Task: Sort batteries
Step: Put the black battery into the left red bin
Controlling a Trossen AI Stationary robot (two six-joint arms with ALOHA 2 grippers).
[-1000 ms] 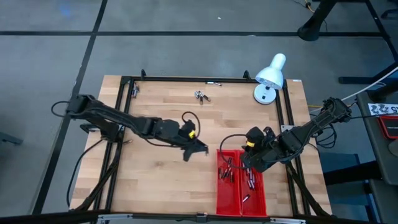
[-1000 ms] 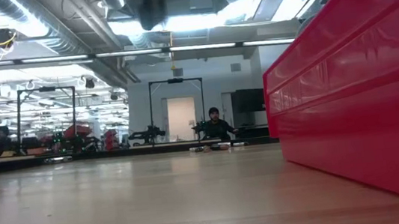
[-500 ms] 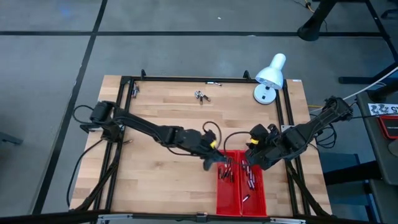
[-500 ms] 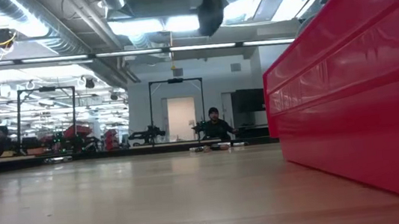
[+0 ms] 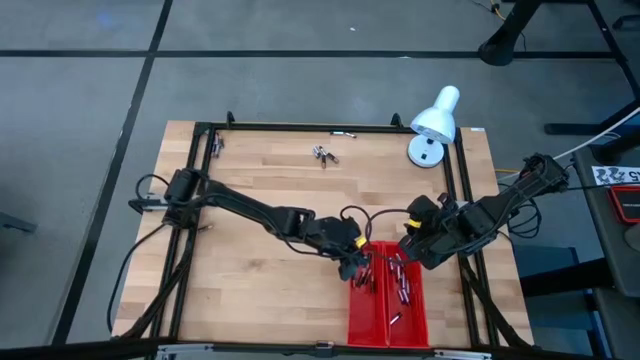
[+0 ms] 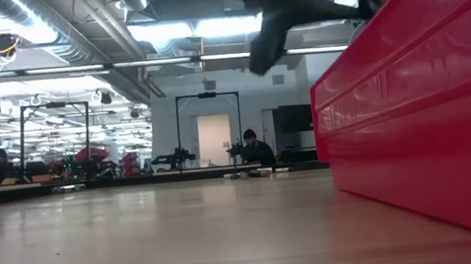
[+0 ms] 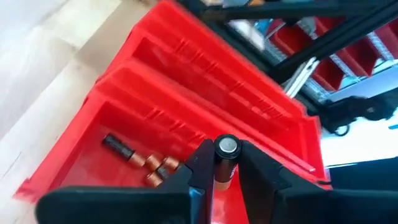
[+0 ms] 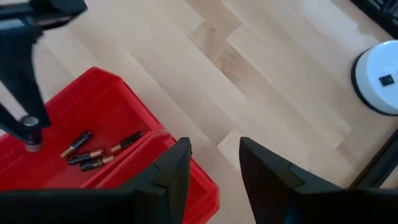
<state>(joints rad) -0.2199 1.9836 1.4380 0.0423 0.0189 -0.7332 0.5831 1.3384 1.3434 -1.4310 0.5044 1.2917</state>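
Wooden bench [image 5: 260, 270] with a red tray [image 5: 385, 322] as landmark. The left claw [image 7: 222, 167] hangs over the tray's left compartment, clamped on one upright battery [image 7: 225, 158]. Loose batteries [image 7: 146, 160] lie in that compartment below it. The right claw [image 8: 214, 163], jaws parted and holding nothing, hovers above the tray's far right corner.

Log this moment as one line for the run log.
left gripper: shut on battery, over red tray | right gripper: open, empty, beside tray | loose batteries in tray
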